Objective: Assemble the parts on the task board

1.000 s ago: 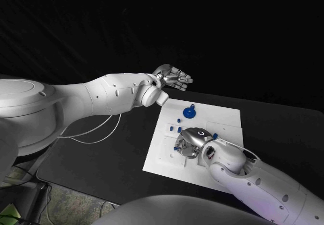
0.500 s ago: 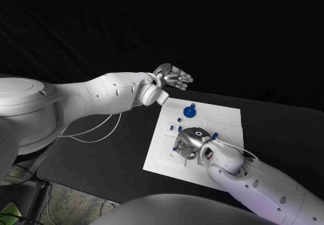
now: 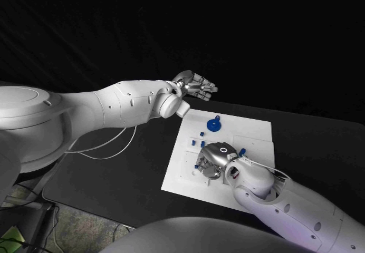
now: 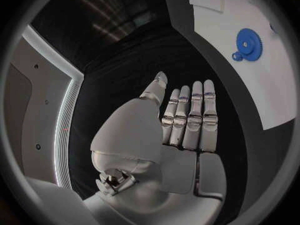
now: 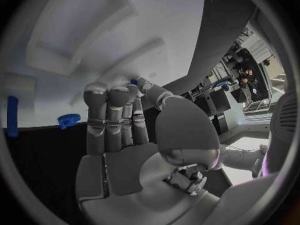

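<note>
right hand (image 3: 215,159) unmoved on white board (image 3: 251,128), thumb and finger pinching small blue part (image 5: 134,82) | left hand (image 3: 196,86) raised, flat, empty | seating underway

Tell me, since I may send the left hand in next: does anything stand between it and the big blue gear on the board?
Nothing visible does. The left hand hangs open beyond the task board's far edge; the blue gear lies uncovered, with the right hand nearer the robot.
</note>
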Available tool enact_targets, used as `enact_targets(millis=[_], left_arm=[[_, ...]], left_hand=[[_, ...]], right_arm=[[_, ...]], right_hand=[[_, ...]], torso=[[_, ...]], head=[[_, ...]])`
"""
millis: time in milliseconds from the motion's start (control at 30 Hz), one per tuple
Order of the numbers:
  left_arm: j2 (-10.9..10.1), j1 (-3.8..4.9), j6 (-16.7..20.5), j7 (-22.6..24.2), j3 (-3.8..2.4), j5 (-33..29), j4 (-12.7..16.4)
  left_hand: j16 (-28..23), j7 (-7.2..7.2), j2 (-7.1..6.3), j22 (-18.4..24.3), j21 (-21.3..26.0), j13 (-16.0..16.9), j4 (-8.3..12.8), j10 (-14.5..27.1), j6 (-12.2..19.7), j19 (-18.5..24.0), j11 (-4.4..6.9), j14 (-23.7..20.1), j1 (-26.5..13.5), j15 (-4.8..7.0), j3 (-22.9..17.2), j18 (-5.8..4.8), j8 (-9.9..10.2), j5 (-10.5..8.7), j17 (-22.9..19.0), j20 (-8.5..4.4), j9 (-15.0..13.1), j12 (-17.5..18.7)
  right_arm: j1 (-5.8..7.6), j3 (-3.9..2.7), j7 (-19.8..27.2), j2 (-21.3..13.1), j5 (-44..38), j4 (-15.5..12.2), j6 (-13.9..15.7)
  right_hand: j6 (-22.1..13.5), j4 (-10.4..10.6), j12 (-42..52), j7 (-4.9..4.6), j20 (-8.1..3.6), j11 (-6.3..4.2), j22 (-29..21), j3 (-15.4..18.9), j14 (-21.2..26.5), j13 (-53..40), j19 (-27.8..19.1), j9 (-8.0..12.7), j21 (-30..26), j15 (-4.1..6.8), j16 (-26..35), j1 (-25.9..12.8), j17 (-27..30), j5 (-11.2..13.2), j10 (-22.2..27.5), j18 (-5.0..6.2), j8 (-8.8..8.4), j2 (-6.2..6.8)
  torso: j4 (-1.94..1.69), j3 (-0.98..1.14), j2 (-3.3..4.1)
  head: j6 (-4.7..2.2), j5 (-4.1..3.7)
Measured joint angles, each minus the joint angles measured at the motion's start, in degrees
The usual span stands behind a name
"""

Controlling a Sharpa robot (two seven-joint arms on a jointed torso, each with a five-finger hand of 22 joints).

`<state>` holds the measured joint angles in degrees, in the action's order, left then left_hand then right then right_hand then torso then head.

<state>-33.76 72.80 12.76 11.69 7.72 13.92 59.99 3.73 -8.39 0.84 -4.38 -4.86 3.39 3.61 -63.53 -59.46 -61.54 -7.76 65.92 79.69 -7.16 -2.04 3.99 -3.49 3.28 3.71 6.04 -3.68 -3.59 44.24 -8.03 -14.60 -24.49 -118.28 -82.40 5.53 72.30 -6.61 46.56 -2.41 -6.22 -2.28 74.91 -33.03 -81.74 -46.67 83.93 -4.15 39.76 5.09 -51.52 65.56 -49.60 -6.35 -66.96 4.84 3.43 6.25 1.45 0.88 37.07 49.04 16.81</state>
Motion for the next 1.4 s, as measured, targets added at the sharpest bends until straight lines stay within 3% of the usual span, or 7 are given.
enact_targets(millis=[100,200,400,667,967,1200,1400], left_arm=[[-0.1,0.00,0.0,-0.1,0.00,0.0,0.1],[-0.2,0.00,0.0,-0.2,0.00,0.1,0.3],[-0.4,0.00,-0.1,-0.3,0.01,0.2,0.6],[-0.5,0.00,-0.3,-0.6,0.01,0.3,0.7],[-0.5,0.01,-0.5,-0.9,0.01,0.4,0.7],[-0.5,0.01,-0.6,-1.1,0.01,0.5,0.7],[-0.5,0.02,-0.7,-1.3,0.01,0.7,0.7]], left_hand=[[0.0,0.00,0.00,0.1,0.0,0.0,0.0,0.2,0.0,0.0,-0.21,0.0,0.0,0.00,0.0,0.00,0.0,0.00,0.0,0.00,0.0,0.0],[0.0,0.00,0.00,0.1,0.0,0.0,0.0,0.2,0.0,0.0,-0.21,0.0,0.0,0.00,0.0,0.00,0.0,0.00,0.0,0.00,0.0,0.0],[0.0,0.21,0.00,0.1,0.0,0.0,-0.1,0.2,0.2,0.0,-0.21,-0.2,0.0,-0.21,0.1,0.00,0.0,0.00,0.0,0.00,0.0,0.0],[0.0,0.01,0.00,0.0,0.0,0.0,-0.1,0.2,0.4,0.0,-0.21,-0.2,0.0,-0.21,0.1,0.00,0.0,0.00,0.0,0.00,0.0,0.0],[0.0,0.00,0.00,0.0,0.0,0.0,-0.3,0.2,0.4,-0.2,-0.21,-0.2,0.0,-0.21,0.3,0.00,0.0,0.00,0.0,0.21,0.0,0.0],[0.0,-0.04,0.00,0.0,0.0,0.0,-0.3,0.4,0.8,-0.2,-0.02,-0.2,0.0,-0.21,0.3,0.00,0.0,0.00,0.0,0.20,0.0,0.0],[0.0,-0.04,0.00,0.0,0.0,0.0,-0.3,0.4,0.8,-0.2,-0.02,-0.2,0.0,-0.21,0.3,0.00,0.0,0.00,0.0,0.20,0.0,0.0]], right_arm=[[0.00,0.14,-0.3,0.0,-0.5,-0.2,0.1],[0.00,0.28,-0.5,-0.1,-0.8,-0.4,0.2],[-0.02,0.46,-0.9,-0.2,-1.4,-0.7,0.2],[0.03,0.78,-1.4,-0.3,-2.0,-0.9,0.4],[0.55,1.61,-1.5,-0.3,-2.4,-0.8,0.8],[0.79,1.81,-1.5,-0.5,-2.4,-0.6,1.5],[0.75,1.97,-0.9,-0.5,-2.1,-0.2,2.8]], right_hand=[[-0.7,-2.5,0.7,-0.66,0.00,0.22,0.0,2.0,0.0,-0.7,0.0,0.0,1.5,0.00,-3.0,-0.1,-3.4,-17.2,-0.2,0.00,-0.01,3.36],[-1.6,-4.2,0.7,-1.16,0.00,0.22,0.0,2.2,0.0,-0.9,0.0,0.0,2.0,0.00,-3.4,-0.3,-4.6,-26.7,-0.2,0.00,0.06,4.17],[-1.8,-5.7,0.4,-1.34,0.00,0.22,0.0,0.8,0.0,-1.0,0.0,0.0,3.2,0.00,-3.4,-1.4,-5.8,-32.5,-0.2,0.00,0.05,4.66],[-1.8,-6.7,0.4,-1.16,0.00,0.02,0.0,1.0,-0.3,-2.0,0.0,0.1,5.7,0.25,-3.4,-2.0,-7.7,-33.6,-0.8,0.00,0.00,4.21],[-1.0,-7.3,2.6,-0.65,0.00,-0.09,0.0,9.4,-0.6,-5.2,0.0,0.0,6.8,0.15,-4.6,-0.8,-10.0,-25.6,-1.4,0.00,0.00,3.04],[0.5,-6.7,6.2,-0.14,0.00,0.15,0.0,11.5,-0.8,-8.8,0.0,-0.4,7.4,-0.06,-5.2,3.6,-11.2,1.9,-2.8,-0.90,0.16,-1.32],[2.3,-6.0,9.3,0.00,0.01,-0.21,0.0,9.8,-0.8,-12.1,0.0,-0.2,7.7,-0.06,-5.2,5.1,-11.7,3.5,-4.3,-0.90,0.10,-1.89]], torso=[[0.01,0.01,0.00],[0.01,0.02,-0.01],[0.01,0.02,0.00],[0.04,0.03,0.00],[0.06,0.05,0.01],[0.03,0.04,0.02],[-0.01,0.03,0.03]], head=[[0.04,-0.01],[0.05,-0.05],[0.06,-0.07],[0.05,-0.15],[-0.08,-0.25],[-0.16,-0.34],[-0.18,-0.37]])
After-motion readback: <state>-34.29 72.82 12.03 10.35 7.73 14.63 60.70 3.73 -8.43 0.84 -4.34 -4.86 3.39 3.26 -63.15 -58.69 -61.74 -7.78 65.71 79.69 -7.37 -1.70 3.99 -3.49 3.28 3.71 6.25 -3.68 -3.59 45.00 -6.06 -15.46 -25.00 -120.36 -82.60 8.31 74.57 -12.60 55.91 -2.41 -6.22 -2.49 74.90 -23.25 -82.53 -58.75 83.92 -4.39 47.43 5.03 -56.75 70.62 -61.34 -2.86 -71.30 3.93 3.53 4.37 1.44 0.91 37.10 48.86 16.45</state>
